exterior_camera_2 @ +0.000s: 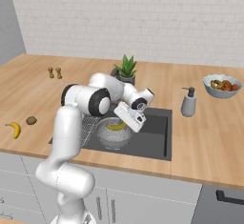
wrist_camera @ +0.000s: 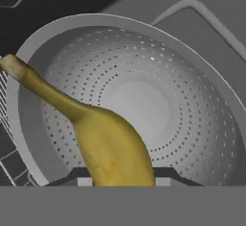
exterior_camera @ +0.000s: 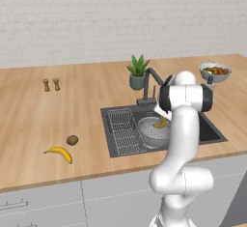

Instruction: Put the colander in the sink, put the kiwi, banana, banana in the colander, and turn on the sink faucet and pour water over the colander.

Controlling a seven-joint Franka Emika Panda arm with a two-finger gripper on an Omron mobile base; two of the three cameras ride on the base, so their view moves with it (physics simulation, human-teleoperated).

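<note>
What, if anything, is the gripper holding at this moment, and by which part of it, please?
The gripper holds a banana by its thick body, stem end pointing away, above the colander in the sink.

Two curved yellow bananas counted: one on wooden counter (exterior_camera: 60, 153), one duller over colander (wrist_camera: 103, 145). One small brown kiwi (exterior_camera: 72, 140). One round grey perforated metal colander (exterior_camera: 153, 130). One dark grey rectangular sink (exterior_camera: 212, 133). One dark gooseneck faucet (exterior_camera: 147, 83). Two small brown shakers (exterior_camera: 51, 84). One green potted plant (exterior_camera: 137, 71). One pale-blue fruit bowl (exterior_camera: 215, 71). One grey soap dispenser (exterior_camera_2: 188, 102).
</note>
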